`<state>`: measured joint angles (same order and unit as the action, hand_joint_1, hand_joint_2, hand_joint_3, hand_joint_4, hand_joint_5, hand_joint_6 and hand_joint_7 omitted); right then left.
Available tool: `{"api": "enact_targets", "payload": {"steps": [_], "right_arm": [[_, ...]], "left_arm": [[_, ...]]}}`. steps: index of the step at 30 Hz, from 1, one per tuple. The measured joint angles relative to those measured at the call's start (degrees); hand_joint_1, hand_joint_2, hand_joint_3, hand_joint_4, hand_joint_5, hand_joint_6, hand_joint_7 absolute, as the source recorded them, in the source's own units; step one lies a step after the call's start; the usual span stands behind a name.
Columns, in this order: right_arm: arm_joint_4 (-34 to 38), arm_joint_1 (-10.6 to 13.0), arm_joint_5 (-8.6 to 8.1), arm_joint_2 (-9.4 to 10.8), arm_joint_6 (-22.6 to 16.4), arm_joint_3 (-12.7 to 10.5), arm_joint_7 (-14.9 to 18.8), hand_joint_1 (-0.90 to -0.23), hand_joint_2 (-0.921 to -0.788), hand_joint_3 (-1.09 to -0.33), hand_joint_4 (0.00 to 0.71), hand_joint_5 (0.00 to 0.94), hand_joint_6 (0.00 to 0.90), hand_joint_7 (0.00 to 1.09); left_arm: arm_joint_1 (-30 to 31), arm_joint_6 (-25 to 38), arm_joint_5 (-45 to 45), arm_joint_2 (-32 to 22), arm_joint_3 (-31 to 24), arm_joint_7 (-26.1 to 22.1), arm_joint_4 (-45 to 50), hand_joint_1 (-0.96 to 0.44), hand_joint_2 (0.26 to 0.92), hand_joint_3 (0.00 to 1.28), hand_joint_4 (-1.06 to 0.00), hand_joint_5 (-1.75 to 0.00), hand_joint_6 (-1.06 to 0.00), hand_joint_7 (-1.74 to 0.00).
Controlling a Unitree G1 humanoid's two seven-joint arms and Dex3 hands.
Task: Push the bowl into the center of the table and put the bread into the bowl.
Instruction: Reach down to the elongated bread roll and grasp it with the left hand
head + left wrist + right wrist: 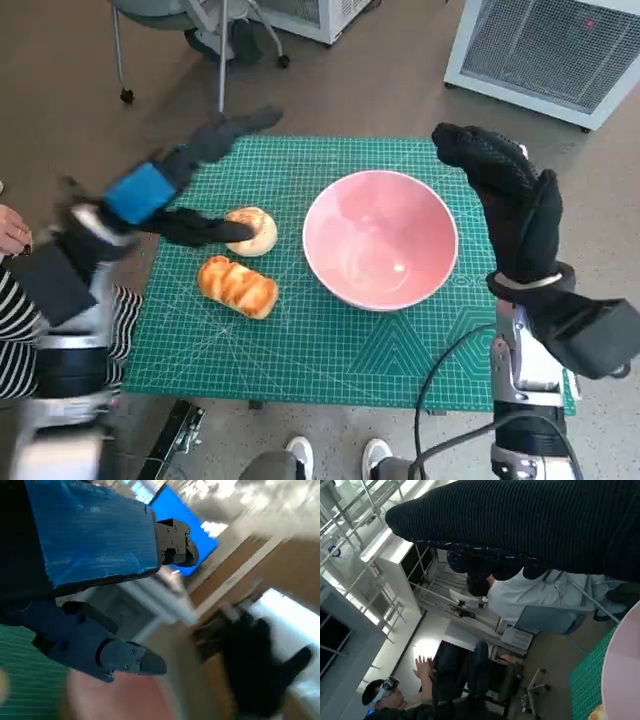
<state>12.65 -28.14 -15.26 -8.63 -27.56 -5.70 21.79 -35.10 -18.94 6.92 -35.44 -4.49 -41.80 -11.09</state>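
Left hand (pixel 165 185) (holding nothing) above bread (pixel 238 286), near bowl (pixel 381 238).

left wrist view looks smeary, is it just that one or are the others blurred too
Left wrist view: heavily motion-blurred; only the left hand reads fairly sharp. Head view: left hand and forearm smeared, while the bowl, breads and mat are crisp. Right wrist view: sharp, with bright glare from the ceiling lights.

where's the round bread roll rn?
Head view: the round bread roll sits on the green mat, left of the pink bowl and just behind the long loaf, with the left hand over it.
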Motion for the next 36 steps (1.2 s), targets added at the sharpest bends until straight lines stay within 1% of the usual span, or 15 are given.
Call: {"api": "enact_targets", "payload": {"steps": [1,2,4,9,12,17,23,32,36], "right_arm": [[0.0,0.0,0.0,0.0,0.0,0.0,0.0,-0.713,-0.921,-0.687,0.158,0.006,0.141,0.28],[0.0,0.0,0.0,0.0,0.0,0.0,0.0,-0.713,-0.921,-0.687,0.158,0.006,0.141,0.28],[0.1,0.0,-0.01,0.0,0.0,0.0,0.0,-0.713,-0.921,-0.687,0.159,0.006,0.141,0.28],[0.5,0.0,-0.09,0.1,0.0,0.0,0.0,-0.713,-0.921,-0.685,0.161,0.006,0.141,0.29],[0.9,0.0,-0.2,0.1,0.0,-0.1,0.0,-0.713,-0.921,-0.684,0.164,0.007,0.14,0.29],[1.0,0.0,-0.29,0.2,-0.1,-0.1,0.0,-0.713,-0.921,-0.684,0.166,0.007,0.138,0.3],[1.0,0.0,-0.41,0.4,0.0,-0.2,0.0,-0.713,-0.921,-0.684,0.166,0.006,0.135,0.3],[1.0,0.0,-0.83,0.5,0.3,-0.5,0.0,-0.71,-0.921,-0.683,0.167,0.005,0.131,0.31],[1.0,0.1,-0.85,0.4,0.4,-0.7,0.0,-0.709,-0.921,-0.683,0.167,0.005,0.129,0.31]], "left_arm": [[0.0,1.3,-0.4,-1.4,0.2,-1.0,0.8,-0.37,0.727,0.05,-0.16,-0.01,-0.12,-0.4],[0.0,2.1,-0.6,-2.3,0.4,-1.6,1.4,-0.35,0.725,0.05,-0.16,-0.01,-0.13,-0.39],[0.0,4.6,-1.0,-4.6,0.8,-3.3,2.9,-0.27,0.721,0.03,-0.16,0.0,-0.19,-0.29],[0.1,12.1,-2.2,-9.4,2.5,-7.7,7.1,-0.14,0.724,0.01,-0.15,0.0,-0.3,-0.12],[0.2,16.0,-3.1,-11.4,3.6,-9.3,9.7,-0.11,0.727,0.01,-0.15,0.0,-0.33,-0.08],[0.7,20.1,-6.1,-13.8,5.7,-10.9,13.4,-0.09,0.733,0.01,-0.15,0.0,-0.35,-0.06],[2.0,22.4,-9.7,-15.3,7.9,-11.8,16.2,-0.1,0.739,0.01,-0.19,-0.01,-0.37,-0.04],[3.6,22.1,-13.7,-15.6,11.4,-11.9,16.5,-0.13,0.749,0.01,-0.27,-0.01,-0.41,-0.03],[3.9,22.1,-14.5,-15.4,12.4,-11.9,16.5,-0.11,0.751,0.01,-0.3,-0.01,-0.44,-0.03]]}}
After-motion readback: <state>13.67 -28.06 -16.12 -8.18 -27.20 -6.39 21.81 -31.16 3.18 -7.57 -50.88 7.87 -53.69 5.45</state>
